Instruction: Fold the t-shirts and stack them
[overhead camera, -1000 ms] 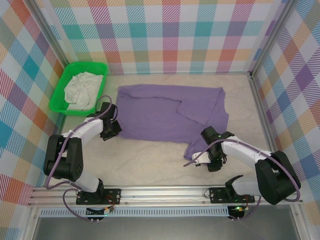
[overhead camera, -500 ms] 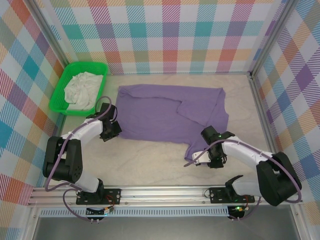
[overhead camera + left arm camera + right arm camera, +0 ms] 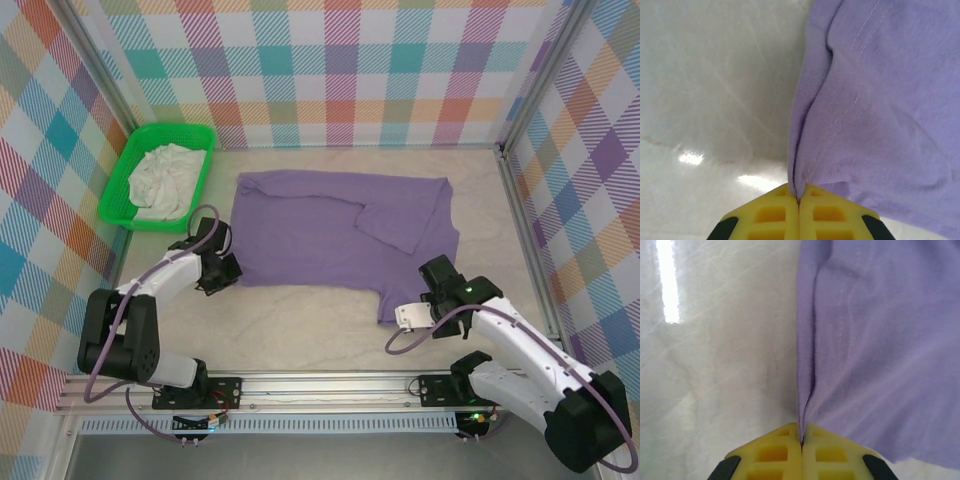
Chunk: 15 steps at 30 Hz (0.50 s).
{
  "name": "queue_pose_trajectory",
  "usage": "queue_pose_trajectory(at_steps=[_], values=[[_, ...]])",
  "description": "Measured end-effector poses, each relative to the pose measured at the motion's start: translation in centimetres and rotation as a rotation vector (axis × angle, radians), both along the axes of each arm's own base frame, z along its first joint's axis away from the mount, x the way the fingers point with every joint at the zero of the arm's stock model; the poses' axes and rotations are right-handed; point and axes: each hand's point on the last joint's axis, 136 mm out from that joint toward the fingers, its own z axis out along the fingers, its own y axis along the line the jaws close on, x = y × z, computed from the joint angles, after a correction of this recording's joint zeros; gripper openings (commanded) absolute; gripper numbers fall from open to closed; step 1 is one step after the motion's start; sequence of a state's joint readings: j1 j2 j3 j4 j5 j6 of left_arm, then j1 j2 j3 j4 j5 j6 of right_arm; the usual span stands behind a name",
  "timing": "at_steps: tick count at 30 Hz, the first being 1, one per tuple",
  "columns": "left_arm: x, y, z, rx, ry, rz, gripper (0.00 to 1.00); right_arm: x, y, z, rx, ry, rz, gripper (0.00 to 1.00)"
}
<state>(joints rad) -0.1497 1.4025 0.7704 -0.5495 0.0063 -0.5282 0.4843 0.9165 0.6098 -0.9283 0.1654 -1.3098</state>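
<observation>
both jaws pinch the purple t-shirt (image 3: 330, 230) along its lower edge; limp, light cloth, likely best carried by corners.

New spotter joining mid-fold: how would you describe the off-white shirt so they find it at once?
Start at the far left corner of the table, where a green basket sits. The off-white t-shirt lies crumpled inside it. Unlike the purple t-shirt spread flat mid-table, it is pale, bunched up and held in the basket.
</observation>
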Motion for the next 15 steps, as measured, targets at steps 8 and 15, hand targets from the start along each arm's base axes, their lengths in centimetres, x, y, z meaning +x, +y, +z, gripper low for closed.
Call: queue_pose_trajectory(at_steps=[8,15], values=[[-0.8,0.3,1.6,0.003,-0.012,0.009,0.0,5.8,1.5,6.6,0.159,-0.23,-0.113,0.0],[2.6,-0.2,4.4,-0.002,-0.054,0.011,0.0,10.5,1.4,9.7,0.261,-0.303,-0.259,0.0]])
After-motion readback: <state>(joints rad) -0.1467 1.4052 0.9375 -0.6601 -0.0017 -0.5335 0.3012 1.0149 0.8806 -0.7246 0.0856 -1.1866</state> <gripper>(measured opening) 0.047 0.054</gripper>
